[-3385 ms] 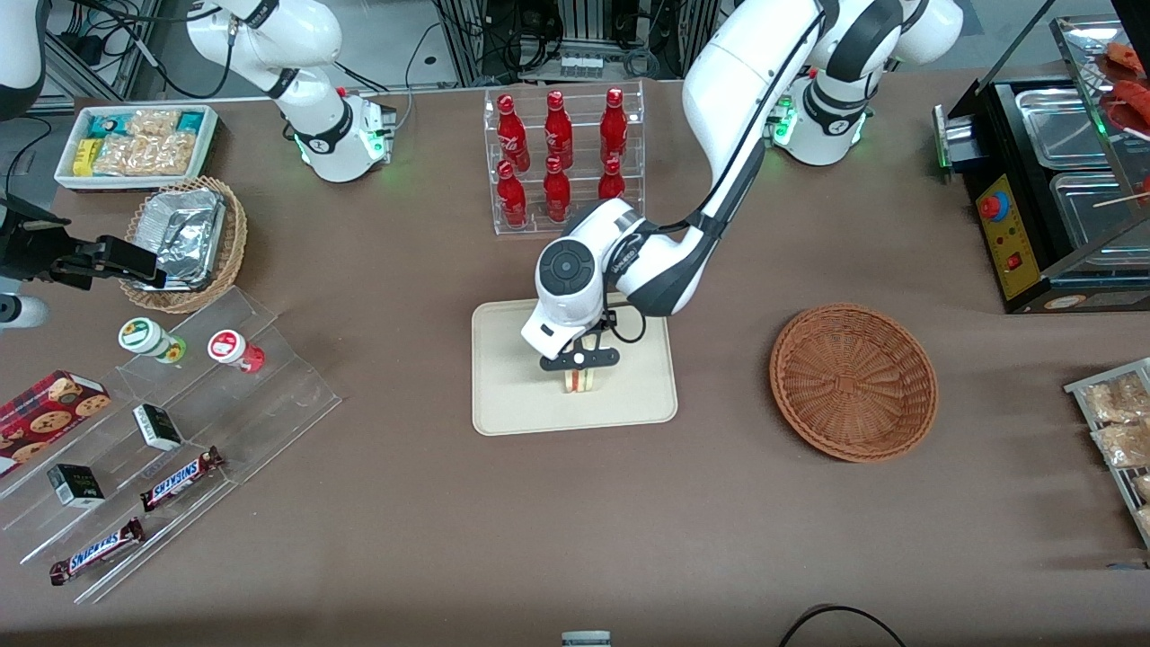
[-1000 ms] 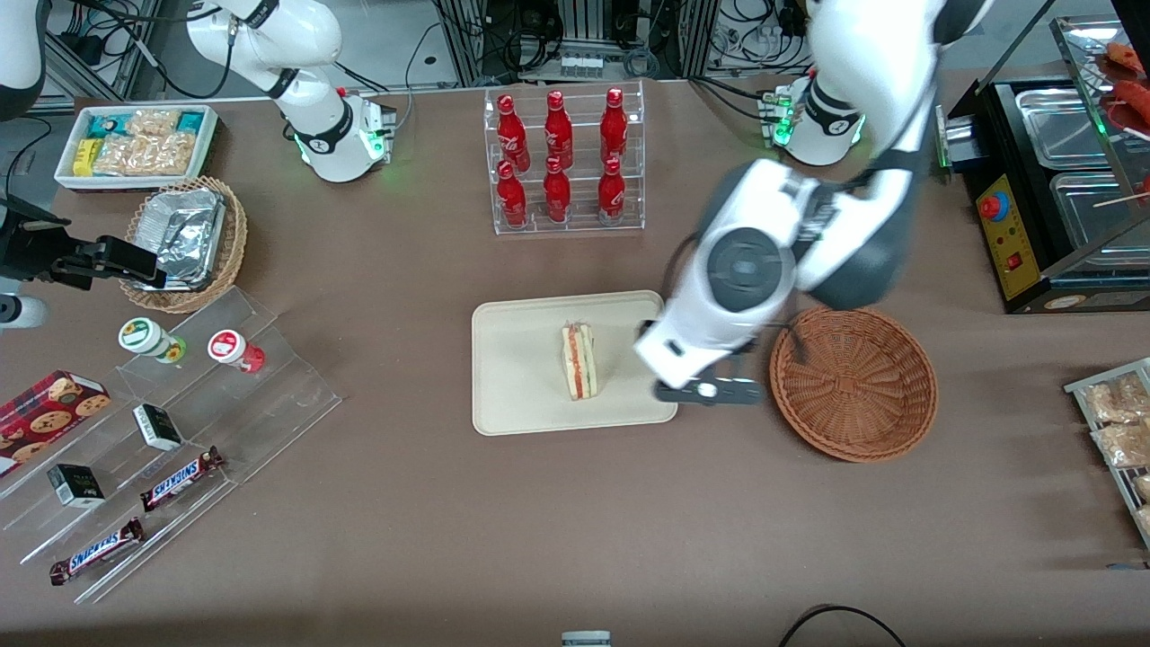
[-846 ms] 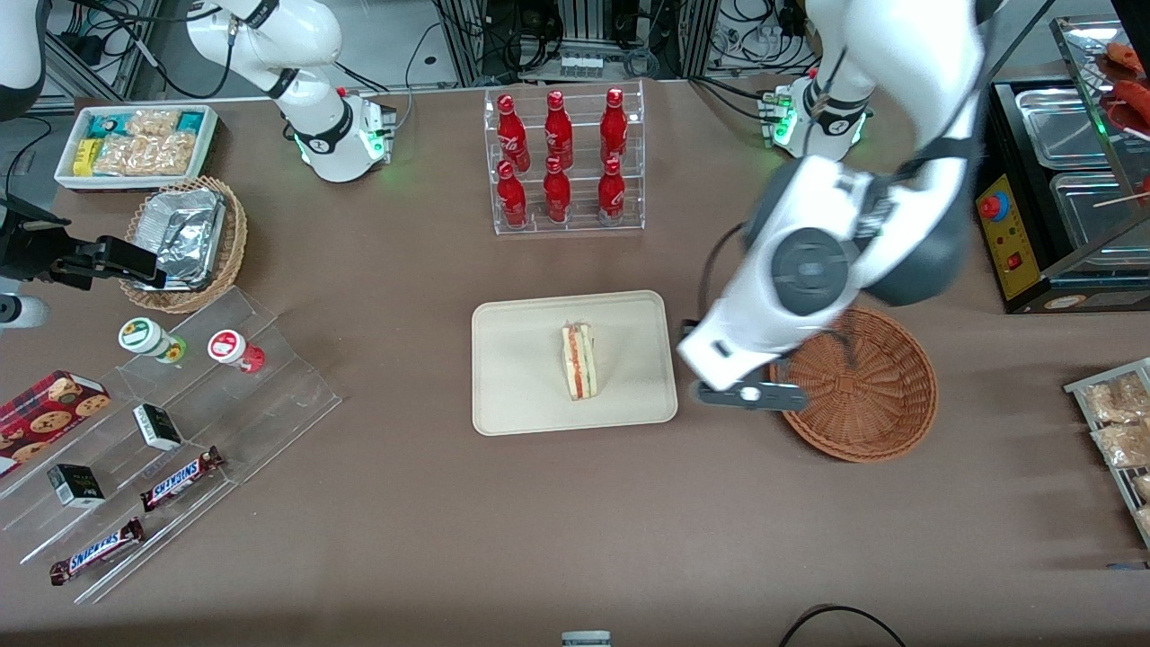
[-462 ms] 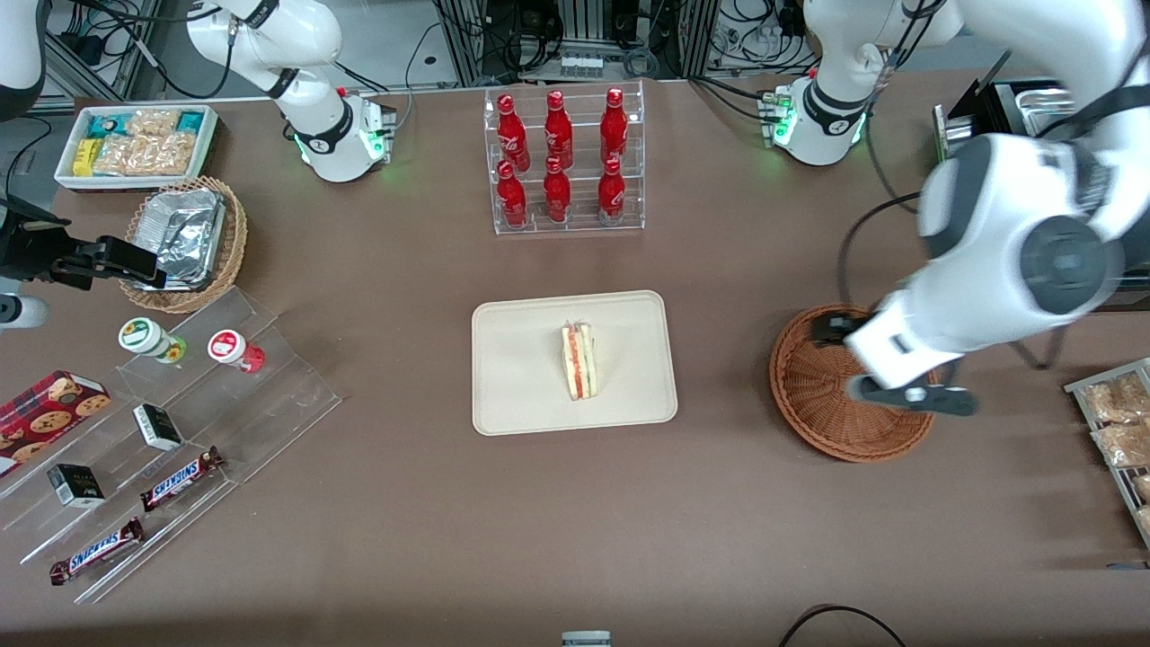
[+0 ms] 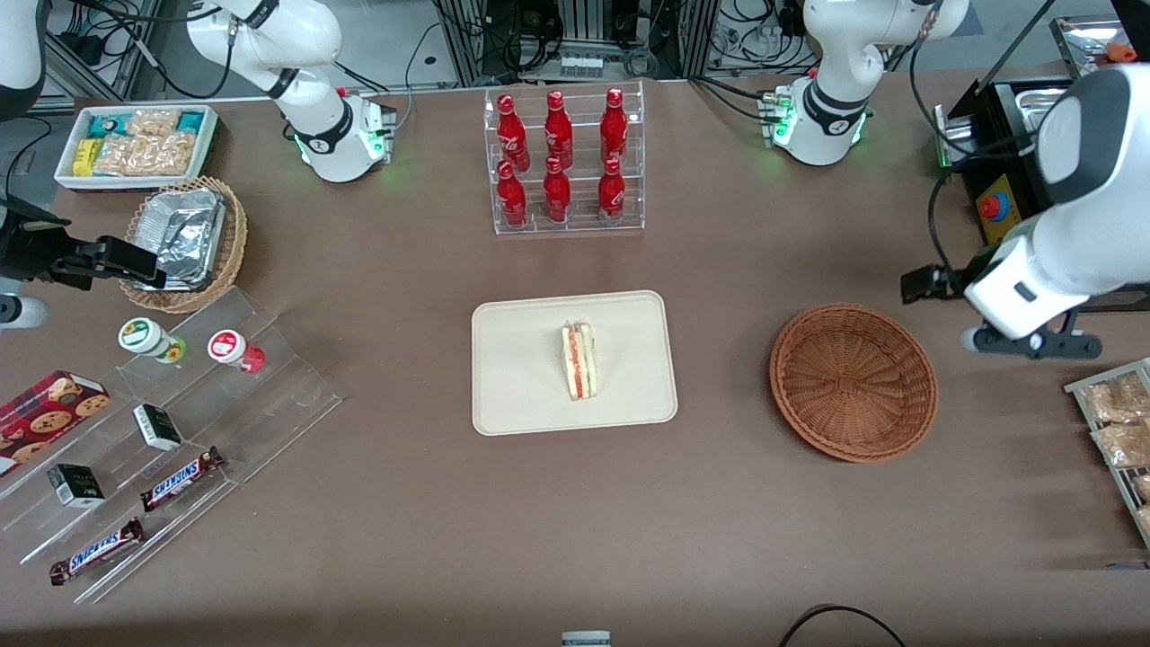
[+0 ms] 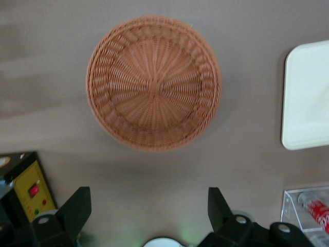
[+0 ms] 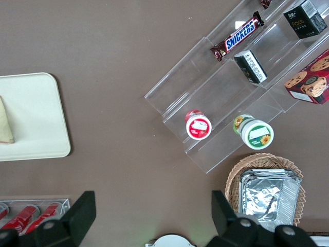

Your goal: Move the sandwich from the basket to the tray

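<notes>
The sandwich (image 5: 579,360), a pale wedge with red and green filling, lies on the cream tray (image 5: 517,395) in the middle of the table. A corner of the sandwich (image 7: 5,128) and the tray (image 7: 36,118) show in the right wrist view. The reddish-brown basket (image 5: 852,382) is empty, toward the working arm's end; it also shows in the left wrist view (image 6: 153,82), with a corner of the tray (image 6: 308,103). My gripper (image 5: 1029,342) hangs high above the table beside the basket, near the black machine. Its fingers (image 6: 76,208) are wide apart and hold nothing.
A clear rack of red bottles (image 5: 561,162) stands farther from the camera than the tray. A black machine with a red button (image 5: 1015,216) and a rack of bagged snacks (image 5: 1119,431) sit at the working arm's end. Acrylic steps with snacks (image 5: 171,422) lie toward the parked arm's end.
My gripper let go of the sandwich on the tray, rose, and swung across the basket to the working arm's end of the table. The sandwich stayed on the tray.
</notes>
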`<move>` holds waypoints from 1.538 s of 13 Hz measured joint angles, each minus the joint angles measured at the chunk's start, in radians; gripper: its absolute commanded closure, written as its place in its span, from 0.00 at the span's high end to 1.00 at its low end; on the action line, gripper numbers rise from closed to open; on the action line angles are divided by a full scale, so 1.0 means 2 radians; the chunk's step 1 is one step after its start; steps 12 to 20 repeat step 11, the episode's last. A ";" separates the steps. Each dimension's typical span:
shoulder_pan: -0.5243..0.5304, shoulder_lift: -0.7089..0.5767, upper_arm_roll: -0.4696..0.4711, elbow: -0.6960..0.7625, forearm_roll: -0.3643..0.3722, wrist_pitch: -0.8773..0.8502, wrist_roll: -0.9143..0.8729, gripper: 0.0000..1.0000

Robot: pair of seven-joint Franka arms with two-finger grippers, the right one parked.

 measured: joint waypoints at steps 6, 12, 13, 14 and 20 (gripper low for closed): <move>0.020 -0.045 0.011 -0.004 0.004 -0.031 0.000 1.00; 0.045 -0.079 -0.011 0.003 0.004 -0.086 0.000 1.00; 0.045 -0.079 -0.011 0.003 0.004 -0.086 0.000 1.00; 0.045 -0.079 -0.011 0.003 0.004 -0.086 0.000 1.00; 0.045 -0.079 -0.011 0.003 0.004 -0.086 0.000 1.00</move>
